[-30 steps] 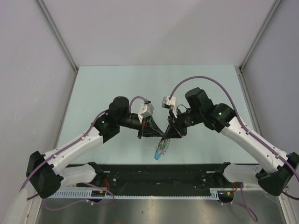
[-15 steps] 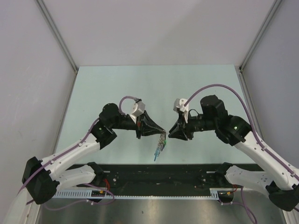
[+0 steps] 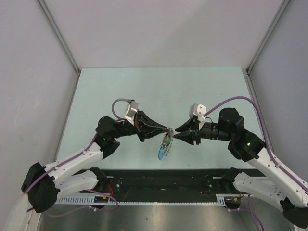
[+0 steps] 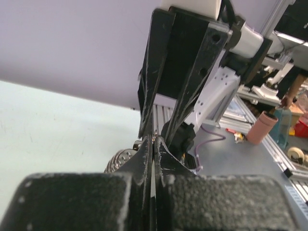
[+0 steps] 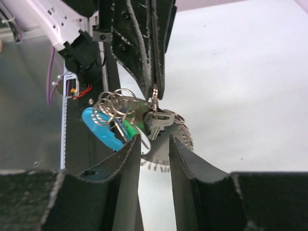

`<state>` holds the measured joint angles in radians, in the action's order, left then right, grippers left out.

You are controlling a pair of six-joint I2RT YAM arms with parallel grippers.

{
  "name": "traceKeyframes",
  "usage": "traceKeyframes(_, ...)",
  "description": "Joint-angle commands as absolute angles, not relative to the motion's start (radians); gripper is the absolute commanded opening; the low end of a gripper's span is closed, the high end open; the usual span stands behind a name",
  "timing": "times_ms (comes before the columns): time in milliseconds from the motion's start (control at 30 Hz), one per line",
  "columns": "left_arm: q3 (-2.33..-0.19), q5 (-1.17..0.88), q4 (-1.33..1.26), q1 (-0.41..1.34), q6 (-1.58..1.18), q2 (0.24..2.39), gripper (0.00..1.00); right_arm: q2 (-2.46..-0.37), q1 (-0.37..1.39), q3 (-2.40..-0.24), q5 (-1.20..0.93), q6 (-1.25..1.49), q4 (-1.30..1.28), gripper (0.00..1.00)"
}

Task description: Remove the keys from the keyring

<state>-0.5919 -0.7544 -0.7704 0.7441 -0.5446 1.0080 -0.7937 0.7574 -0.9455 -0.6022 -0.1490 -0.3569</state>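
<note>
The left jaws are clamped on the keyring [image 5: 155, 100], and the keys [image 3: 165, 147] hang below it, long axis downward, above the bench [image 3: 120, 91]. The right jaws stand apart just right of the bunch, which lies straight ahead of their tips.

A pale green table [image 3: 96, 91] stands between plain grey-white walls [image 3: 159, 29], flanked by slanting metal posts [image 3: 58, 36], under even light.
</note>
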Motion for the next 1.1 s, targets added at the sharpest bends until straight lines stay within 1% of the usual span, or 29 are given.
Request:
traceKeyframes(0, -0.578, -0.696, -0.951, 0.747, -0.633, 0.969, 0.00, -0.781, 0.773, -0.917, -0.546, -0.106, -0.164, 0.34)
traceKeyframes(200, -0.574, -0.704, -0.965, 0.747, -0.646, 0.970, 0.00, -0.798, 0.804, -0.902, -0.535, -0.089, -0.057, 0.33)
traceKeyframes(467, -0.574, -0.716, -0.948, 0.747, -0.632, 0.965, 0.00, -0.804, 0.870, -0.902, -0.477, -0.124, -0.040, 0.28)
traceKeyframes(500, -0.574, -0.715, -0.946, 0.747, -0.632, 0.965, 0.00, -0.802, 0.879, -0.902, -0.469, -0.129, -0.041, 0.22)
traceKeyframes(567, -0.572, -0.710, -0.943, 0.747, -0.629, 0.965, 0.00, -0.801, 0.900, -0.902, -0.428, -0.141, -0.049, 0.15)
traceKeyframes(600, -0.571, -0.704, -0.942, 0.747, -0.627, 0.963, 0.00, -0.801, 0.908, -0.902, -0.408, -0.152, -0.061, 0.08)
traceKeyframes(667, -0.572, -0.678, -0.919, 0.747, -0.621, 0.957, 0.00, -0.801, 0.934, -0.902, -0.342, -0.166, -0.078, 0.02)
traceKeyframes(700, -0.578, -0.667, -0.902, 0.747, -0.617, 0.957, 0.00, -0.802, 0.940, -0.903, -0.319, -0.173, -0.096, 0.01)
traceKeyframes(800, -0.589, -0.618, -0.835, 0.747, -0.592, 0.951, 0.00, -0.810, 0.974, -0.902, -0.258, -0.179, -0.112, 0.02)
traceKeyframes(867, -0.589, -0.597, -0.815, 0.747, -0.583, 0.950, 0.00, -0.816, 0.995, -0.902, -0.226, -0.179, -0.113, 0.05)
traceKeyframes(1033, -0.586, -0.578, -0.802, 0.747, -0.578, 0.946, 0.00, -0.830, 1.023, -0.902, -0.180, -0.192, -0.117, 0.08)
traceKeyframes(1067, -0.586, -0.580, -0.801, 0.747, -0.577, 0.945, 0.00, -0.831, 1.026, -0.902, -0.175, -0.193, -0.118, 0.11)
